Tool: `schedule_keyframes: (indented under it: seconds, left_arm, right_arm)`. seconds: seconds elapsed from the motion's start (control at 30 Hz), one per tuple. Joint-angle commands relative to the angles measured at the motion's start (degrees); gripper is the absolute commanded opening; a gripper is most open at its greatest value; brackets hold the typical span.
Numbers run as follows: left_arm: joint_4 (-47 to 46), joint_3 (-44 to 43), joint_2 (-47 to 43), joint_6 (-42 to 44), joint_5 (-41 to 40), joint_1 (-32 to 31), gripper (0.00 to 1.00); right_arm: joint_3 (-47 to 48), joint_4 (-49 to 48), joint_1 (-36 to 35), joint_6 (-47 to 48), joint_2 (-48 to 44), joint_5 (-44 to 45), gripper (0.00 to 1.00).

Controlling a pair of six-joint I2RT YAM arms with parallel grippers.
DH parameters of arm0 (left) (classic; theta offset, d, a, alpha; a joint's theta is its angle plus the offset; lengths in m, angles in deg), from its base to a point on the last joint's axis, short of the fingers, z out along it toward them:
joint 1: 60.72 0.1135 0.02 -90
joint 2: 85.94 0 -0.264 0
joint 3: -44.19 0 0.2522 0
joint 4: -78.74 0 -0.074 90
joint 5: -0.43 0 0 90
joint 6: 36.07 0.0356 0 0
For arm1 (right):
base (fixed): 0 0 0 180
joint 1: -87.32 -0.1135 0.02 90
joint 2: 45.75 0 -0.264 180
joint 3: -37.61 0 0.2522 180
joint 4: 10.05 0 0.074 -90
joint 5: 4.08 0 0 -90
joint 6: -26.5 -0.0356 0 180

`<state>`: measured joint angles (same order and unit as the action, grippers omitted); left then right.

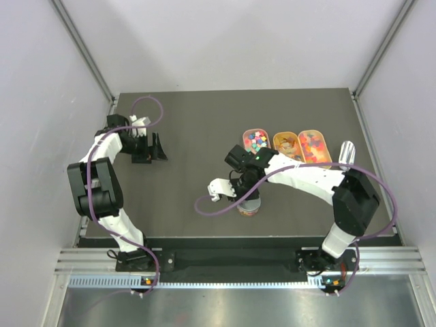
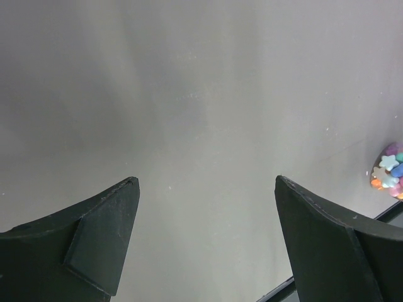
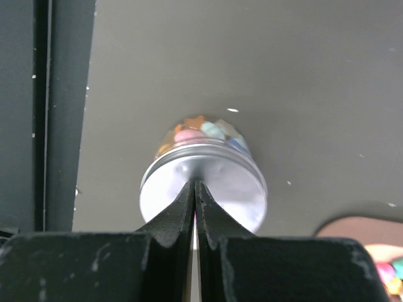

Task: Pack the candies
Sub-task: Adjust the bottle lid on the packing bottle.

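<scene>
Right gripper [image 3: 195, 184] pressed together, tips on lid [image 3: 234, 189] of jar [image 3: 201, 133].
Left gripper [image 2: 204, 182] spread wide near left edge. Candies [image 1: 255, 140] in three trays [image 1: 286, 133] toward right edge; more inside jar by near edge.

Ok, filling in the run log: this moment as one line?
left gripper open over table | right gripper shut, tips at lid | jar holds candies, lid on | trays hold candies
</scene>
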<state>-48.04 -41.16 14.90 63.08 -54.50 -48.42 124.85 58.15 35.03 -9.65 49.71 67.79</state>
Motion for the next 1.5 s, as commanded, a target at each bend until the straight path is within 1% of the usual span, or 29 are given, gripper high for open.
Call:
schedule_keyframes:
  seconds: [0.0,0.17,0.3,0.43,0.53,0.73,0.8,0.9,0.97,1.1,1.27,1.33,1.4,1.47]
  left_arm:
    - [0.53,-1.71,-0.20,1.58,-0.70,-0.08,0.93]
    - [-0.44,-0.57,-0.20,1.14,-0.18,-0.17,0.93]
    - [-0.70,-0.48,-0.64,0.61,0.17,-0.08,0.92]
    - [-0.70,-0.22,-1.17,0.43,0.26,-0.16,0.92]
    - [-0.35,0.05,-1.43,0.78,0.18,-0.16,0.93]
    - [0.53,0.58,-2.22,1.14,-0.35,-0.17,0.93]
    - [1.14,0.66,-2.75,1.48,-1.05,-0.17,0.93]
    - [1.14,1.10,-3.89,1.93,-1.84,-0.17,0.94]
    - [0.36,1.71,-5.47,1.93,-3.42,-0.43,0.98]
    - [-0.18,1.98,-7.41,2.37,-4.66,-0.96,0.98]
    - [0.09,2.94,-9.16,3.24,-4.13,-1.22,0.98]
    - [0.35,3.47,-9.78,4.82,-4.57,-2.18,0.98]
    - [1.05,4.53,-10.66,6.49,-5.53,-3.24,0.98]
    - [2.11,5.84,-12.32,9.47,-6.68,-6.22,0.98]
  right_arm:
    - [0.09,-3.19,-1.06,-0.41,1.57,-1.47,0.00]
    - [0.53,-2.32,-1.06,-0.40,-0.88,0.73,0.00]
    - [1.41,0.14,-1.06,-1.28,-3.43,1.17,0.00]
    - [-1.04,0.41,-0.97,-0.67,-6.24,3.01,0.00]
    - [-3.07,-0.20,-0.53,-0.23,-6.69,3.37,0.00]
    - [-6.67,-3.89,-0.44,-0.23,-3.89,2.75,0.00]
    - [-8.51,-6.61,-0.35,-0.06,-2.22,2.84,0.00]
    - [-7.30,-6.54,-0.27,-0.75,-2.12,3.28,0.00]
    - [-6.15,-5.05,-0.26,-1.02,-3.25,3.45,0.00]
    - [-3.52,-1.79,-0.35,-1.02,-5.46,3.54,0.00]
    - [-4.47,-1.61,-0.09,-0.23,-6.78,4.86,0.00]
    - [-6.23,-2.49,0.00,-0.32,-6.60,4.42,0.00]
    - [-9.03,-5.82,-0.18,-1.55,-5.64,3.28,0.00]
    - [-10.36,-7.23,-0.27,-1.73,-3.54,2.66,0.00]
